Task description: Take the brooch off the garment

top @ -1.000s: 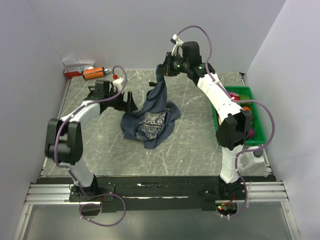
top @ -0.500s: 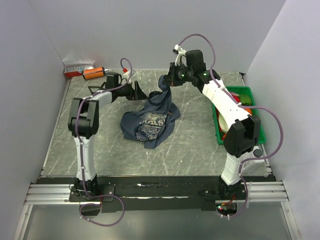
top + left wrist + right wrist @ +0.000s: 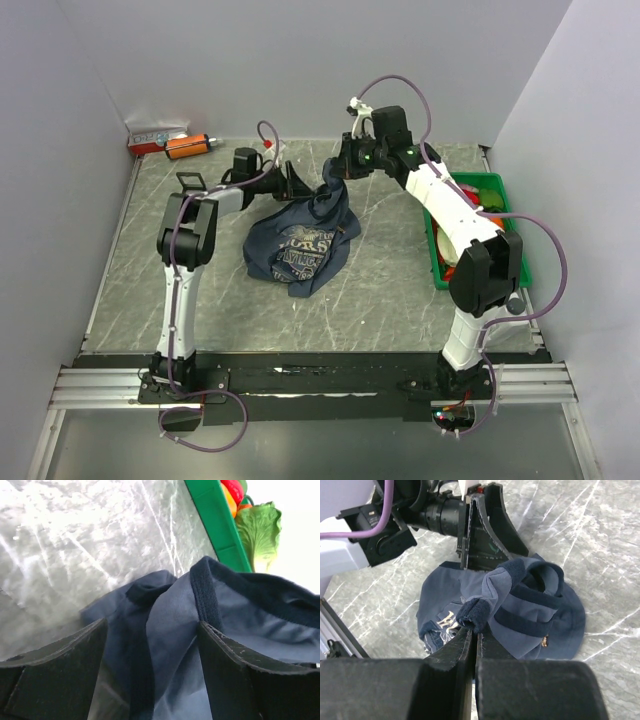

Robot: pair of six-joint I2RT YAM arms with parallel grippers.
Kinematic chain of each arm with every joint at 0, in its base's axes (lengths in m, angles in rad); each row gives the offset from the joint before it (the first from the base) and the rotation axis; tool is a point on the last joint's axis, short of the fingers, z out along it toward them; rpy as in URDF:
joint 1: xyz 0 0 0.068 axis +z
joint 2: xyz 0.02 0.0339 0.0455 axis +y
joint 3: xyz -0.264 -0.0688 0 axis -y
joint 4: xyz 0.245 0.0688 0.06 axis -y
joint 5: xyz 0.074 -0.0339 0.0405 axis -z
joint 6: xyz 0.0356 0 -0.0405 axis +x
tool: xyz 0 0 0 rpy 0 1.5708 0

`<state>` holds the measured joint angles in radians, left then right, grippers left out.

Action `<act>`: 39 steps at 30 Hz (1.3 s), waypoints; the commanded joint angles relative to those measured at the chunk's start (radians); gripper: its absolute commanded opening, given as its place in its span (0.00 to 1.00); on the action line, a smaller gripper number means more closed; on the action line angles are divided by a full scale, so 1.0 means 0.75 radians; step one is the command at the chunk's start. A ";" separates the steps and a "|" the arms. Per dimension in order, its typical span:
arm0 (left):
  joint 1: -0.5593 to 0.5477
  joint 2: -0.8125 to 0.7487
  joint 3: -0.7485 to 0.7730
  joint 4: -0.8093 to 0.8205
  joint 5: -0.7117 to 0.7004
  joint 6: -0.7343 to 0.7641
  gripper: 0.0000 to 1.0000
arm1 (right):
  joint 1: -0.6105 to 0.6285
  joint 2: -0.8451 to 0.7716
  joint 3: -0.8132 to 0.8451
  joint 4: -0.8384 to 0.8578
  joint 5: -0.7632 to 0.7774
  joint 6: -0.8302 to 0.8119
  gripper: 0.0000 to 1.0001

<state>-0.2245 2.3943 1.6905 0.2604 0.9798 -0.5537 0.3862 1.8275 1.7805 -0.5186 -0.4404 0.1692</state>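
Down below the lifted top (image 3: 300, 245), your left claw (image 3: 305, 185) has arrived, jaws spread; right claw (image 3: 472, 625) stays clamped on it, brooch (image 3: 543, 641) exposed.

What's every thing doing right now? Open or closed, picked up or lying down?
right fingers, shut on a bunched edge of the garment.
left fingers, open, a fold of the garment between them.
garment, crumpled, one part lifted, the rest on the table.
brooch, pinned on the garment, not yet off.
green bin, holds toy vegetables.
orange cylinder, lying on its side.
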 commanded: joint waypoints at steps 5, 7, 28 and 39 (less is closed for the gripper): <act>0.095 -0.282 -0.215 0.301 -0.171 -0.350 0.77 | -0.016 -0.093 -0.028 0.033 0.031 -0.021 0.00; 0.075 -0.264 -0.174 0.291 -0.155 -0.360 0.78 | -0.016 -0.097 -0.052 0.041 0.025 -0.019 0.00; -0.136 -0.045 0.092 0.011 -0.394 -0.049 0.49 | -0.028 -0.144 -0.140 0.041 0.064 -0.044 0.00; 0.000 -0.292 0.159 -0.116 -0.494 0.137 0.01 | -0.149 -0.028 0.055 0.041 0.254 -0.096 0.00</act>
<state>-0.2909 2.3569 1.7523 0.1833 0.6788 -0.5343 0.3462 1.7966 1.6806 -0.5217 -0.3519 0.1379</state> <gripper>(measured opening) 0.024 0.033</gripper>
